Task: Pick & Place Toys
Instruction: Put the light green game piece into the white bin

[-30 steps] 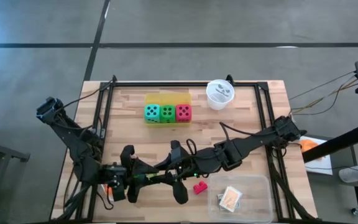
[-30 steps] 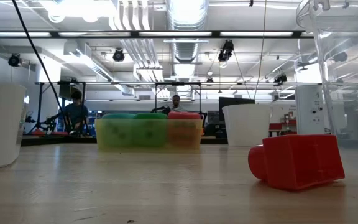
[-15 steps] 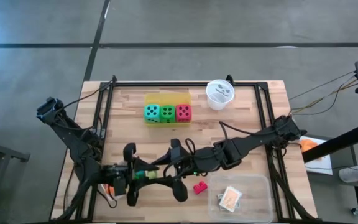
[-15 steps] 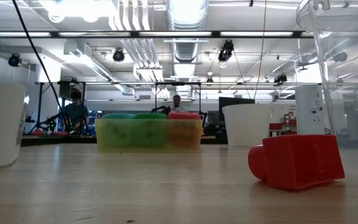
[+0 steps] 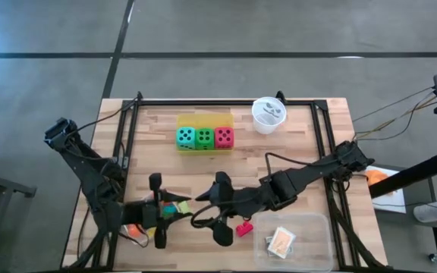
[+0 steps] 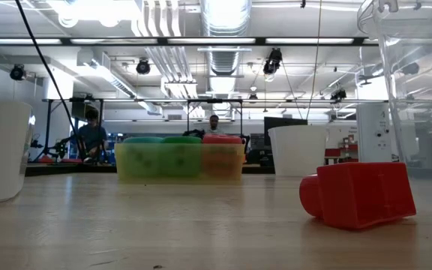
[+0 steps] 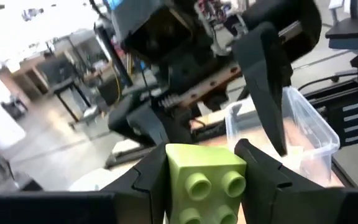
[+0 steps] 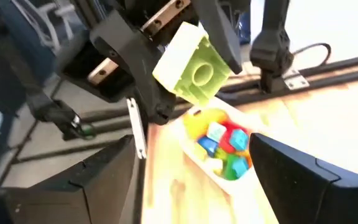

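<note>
From above, the left gripper [image 5: 160, 214] is seen clamped on a green block [image 5: 170, 214], with the right gripper [image 5: 220, 208] spread wide just beside it. At table height, a red block [image 6: 358, 194] is shown in front of a yellow tray of cubes and white cups. In the left wrist view, the block's flat sides are pinched. It is judged light, rigid and slick, best held by those sides.
</note>
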You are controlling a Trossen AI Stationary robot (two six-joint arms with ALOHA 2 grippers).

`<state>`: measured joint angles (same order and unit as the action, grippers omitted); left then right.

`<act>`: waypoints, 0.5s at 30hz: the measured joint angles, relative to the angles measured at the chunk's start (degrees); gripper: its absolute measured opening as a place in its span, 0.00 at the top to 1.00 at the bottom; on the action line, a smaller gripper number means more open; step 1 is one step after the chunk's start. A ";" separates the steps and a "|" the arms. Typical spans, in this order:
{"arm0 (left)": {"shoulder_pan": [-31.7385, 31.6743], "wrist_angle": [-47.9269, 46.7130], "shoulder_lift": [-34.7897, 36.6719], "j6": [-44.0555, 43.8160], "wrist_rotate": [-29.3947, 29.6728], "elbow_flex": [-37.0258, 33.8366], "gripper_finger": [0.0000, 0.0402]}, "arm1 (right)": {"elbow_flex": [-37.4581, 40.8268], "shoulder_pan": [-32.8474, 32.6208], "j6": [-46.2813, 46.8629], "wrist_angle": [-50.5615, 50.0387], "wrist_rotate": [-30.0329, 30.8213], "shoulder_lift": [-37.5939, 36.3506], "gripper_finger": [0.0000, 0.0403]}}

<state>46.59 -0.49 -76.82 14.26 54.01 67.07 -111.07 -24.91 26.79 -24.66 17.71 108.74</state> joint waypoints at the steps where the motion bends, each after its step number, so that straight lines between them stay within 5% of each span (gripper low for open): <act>1: -0.02 -0.99 0.00 -1.57 0.03 0.00 0.66 | 0.03 0.01 0.02 -0.94 0.01 0.01 0.23; 6: 0.11 -9.79 0.58 -15.26 -0.17 -0.02 0.66 | -0.07 0.04 -0.64 -8.96 0.17 -0.23 0.23; 10: 0.19 -24.65 2.03 -34.97 -1.20 -0.02 0.66 | 1.62 -0.11 -1.75 -17.61 0.23 -0.02 0.23; 15: -0.30 -39.91 2.62 -56.79 -10.52 -0.02 0.66 | 8.14 -0.70 -3.96 -21.18 -0.03 0.01 0.23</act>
<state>46.28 -40.40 -74.19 -42.53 43.49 67.05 -102.94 -25.60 22.83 -45.84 17.68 108.76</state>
